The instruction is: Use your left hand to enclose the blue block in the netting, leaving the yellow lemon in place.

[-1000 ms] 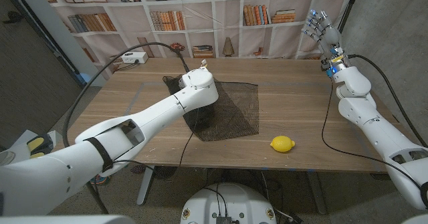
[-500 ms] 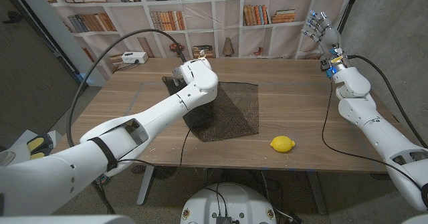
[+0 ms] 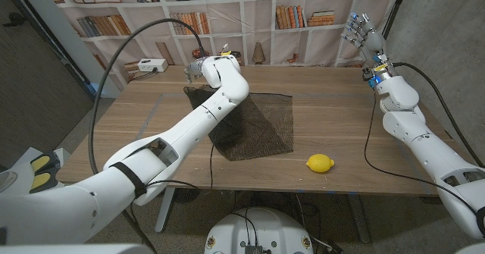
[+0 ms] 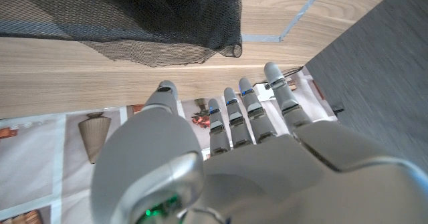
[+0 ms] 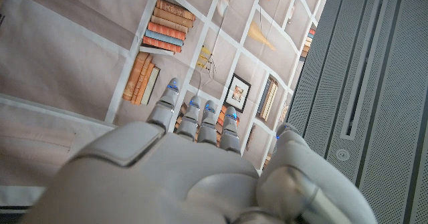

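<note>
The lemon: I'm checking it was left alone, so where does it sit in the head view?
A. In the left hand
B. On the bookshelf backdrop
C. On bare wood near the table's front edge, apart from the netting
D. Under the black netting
C: the lemon lies on bare table wood by the front edge, clear of the netting, with the left hand up at the netting's far corner.

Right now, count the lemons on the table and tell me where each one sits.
1. The yellow lemon lies on bare wood near the table's front edge, clear of the black netting. Nothing shows whether another is hidden under the netting.
</note>
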Action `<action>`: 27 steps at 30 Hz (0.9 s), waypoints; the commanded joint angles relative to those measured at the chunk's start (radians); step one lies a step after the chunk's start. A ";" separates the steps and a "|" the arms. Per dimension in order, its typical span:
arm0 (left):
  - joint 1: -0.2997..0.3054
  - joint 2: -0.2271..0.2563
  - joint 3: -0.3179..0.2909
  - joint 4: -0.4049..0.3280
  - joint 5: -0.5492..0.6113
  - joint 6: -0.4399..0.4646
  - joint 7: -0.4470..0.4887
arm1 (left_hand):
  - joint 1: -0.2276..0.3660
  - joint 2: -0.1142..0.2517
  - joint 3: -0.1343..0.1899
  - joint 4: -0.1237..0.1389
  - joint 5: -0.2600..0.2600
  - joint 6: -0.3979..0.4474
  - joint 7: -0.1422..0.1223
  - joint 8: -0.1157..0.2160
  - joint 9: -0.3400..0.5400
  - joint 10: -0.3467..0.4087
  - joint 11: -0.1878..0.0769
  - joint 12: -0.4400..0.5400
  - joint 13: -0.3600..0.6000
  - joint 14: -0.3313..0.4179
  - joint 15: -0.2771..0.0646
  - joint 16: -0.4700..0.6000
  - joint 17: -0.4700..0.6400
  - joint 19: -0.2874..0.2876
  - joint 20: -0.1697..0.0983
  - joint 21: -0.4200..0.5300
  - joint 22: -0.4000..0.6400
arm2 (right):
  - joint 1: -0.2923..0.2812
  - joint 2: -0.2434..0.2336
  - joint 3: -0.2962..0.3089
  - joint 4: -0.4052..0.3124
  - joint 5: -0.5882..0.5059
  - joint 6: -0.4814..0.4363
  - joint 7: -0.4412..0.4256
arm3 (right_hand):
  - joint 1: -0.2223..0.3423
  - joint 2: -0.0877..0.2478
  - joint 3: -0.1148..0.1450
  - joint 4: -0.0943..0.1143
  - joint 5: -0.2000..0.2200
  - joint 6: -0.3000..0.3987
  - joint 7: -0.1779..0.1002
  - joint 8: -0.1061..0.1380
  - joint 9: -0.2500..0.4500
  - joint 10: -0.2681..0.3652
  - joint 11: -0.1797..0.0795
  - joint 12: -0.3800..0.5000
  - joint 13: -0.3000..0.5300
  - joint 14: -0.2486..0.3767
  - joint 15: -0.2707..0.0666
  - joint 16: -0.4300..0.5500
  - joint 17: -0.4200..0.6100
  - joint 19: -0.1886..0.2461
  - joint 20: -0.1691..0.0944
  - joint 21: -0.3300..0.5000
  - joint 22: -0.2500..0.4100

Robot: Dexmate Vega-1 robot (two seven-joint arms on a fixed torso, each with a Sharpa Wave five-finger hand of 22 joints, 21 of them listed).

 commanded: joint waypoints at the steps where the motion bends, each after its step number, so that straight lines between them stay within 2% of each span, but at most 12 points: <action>1: 0.011 -0.058 -0.108 0.095 0.075 -0.065 -0.004 | -0.004 0.000 -0.002 -0.006 0.004 0.011 0.007 0.008 0.003 0.019 0.000 0.010 0.001 0.016 -0.007 0.008 -0.002 0.008 -0.001 -0.007 0.002 | 0.004 -0.003 -0.004 -0.007 -0.011 -0.009 -0.012 | 0.001 0.000 0.003 -0.003 -0.005 0.003 -0.003 0.002 0.004 0.004 -0.001 0.002 0.004 0.006 0.001 0.000 0.003 0.004 -0.008 0.004 0.002; 6: -0.011 -0.043 -0.092 0.125 -0.045 -0.057 0.039 | -0.004 -0.001 -0.002 -0.009 0.004 0.016 0.006 0.009 0.003 0.021 0.003 0.010 0.000 0.019 -0.010 0.008 -0.004 0.013 -0.003 -0.008 0.002 | 0.001 -0.006 -0.003 -0.014 -0.018 -0.011 -0.024 | 0.001 0.000 0.004 -0.004 -0.005 0.002 -0.004 0.001 0.004 0.004 0.000 0.002 0.004 0.006 0.001 0.000 0.003 0.004 -0.008 0.004 0.002; 11: -0.041 -0.020 -0.042 0.158 -0.186 -0.038 0.097 | -0.003 0.000 -0.001 -0.011 0.005 0.018 0.007 0.009 0.002 0.021 0.004 0.009 -0.001 0.026 -0.017 0.009 -0.005 0.019 -0.006 -0.010 0.002 | -0.001 -0.009 -0.003 -0.019 -0.020 -0.018 -0.030 | 0.001 0.000 0.004 -0.004 -0.005 0.003 -0.003 0.002 0.004 0.005 0.000 0.002 0.004 0.005 0.002 0.000 0.003 0.003 -0.008 0.004 0.002; 17: -0.093 0.019 0.048 0.186 -0.340 0.009 0.126 | 0.000 0.000 0.001 -0.018 0.006 0.031 0.009 0.013 0.002 0.056 -0.001 0.018 -0.005 0.058 -0.026 0.018 -0.010 0.037 -0.011 -0.013 0.002 | -0.004 -0.009 -0.003 -0.024 -0.029 -0.017 -0.046 | 0.001 0.000 0.004 -0.004 -0.005 0.003 -0.003 0.002 0.004 0.005 -0.001 0.002 0.004 0.005 0.002 0.000 0.003 0.003 -0.008 0.004 0.002; 27: -0.190 0.085 0.242 0.222 -0.597 0.090 0.175 | 0.005 -0.003 0.005 -0.030 0.006 0.053 0.004 0.018 0.002 0.103 -0.020 0.031 -0.012 0.101 -0.042 0.028 -0.016 0.056 -0.020 -0.018 0.002 | -0.016 -0.016 -0.001 -0.047 -0.039 -0.022 -0.065 | 0.000 0.000 0.004 -0.004 -0.005 0.003 -0.003 0.002 0.004 0.004 -0.001 0.002 0.004 0.005 0.000 0.000 0.003 0.004 -0.008 0.004 0.002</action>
